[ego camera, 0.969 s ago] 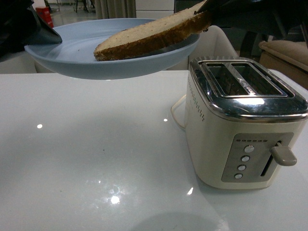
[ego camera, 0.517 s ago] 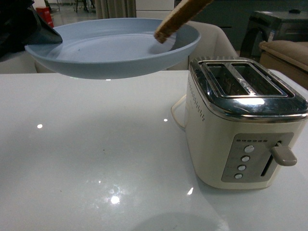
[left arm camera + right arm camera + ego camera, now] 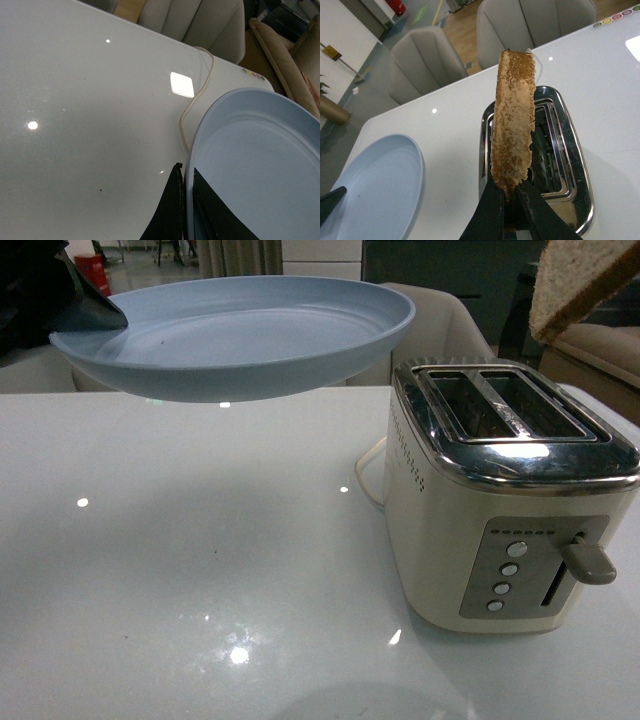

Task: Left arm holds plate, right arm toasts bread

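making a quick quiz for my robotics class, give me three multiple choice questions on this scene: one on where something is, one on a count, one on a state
1. Where is the bread, relative to the plate and toaster?
A on the plate
B in a slot
C held in the air

2. How many slots does the toaster have?
A one
B two
C four

3. What is the left tool doing?
A hanging open
B gripping the plate rim
C holding bread

Answers:
1 C, the right tool pinches it clear of both.
2 B, two openings show on top.
3 B, its fingers sit either side of the rim.
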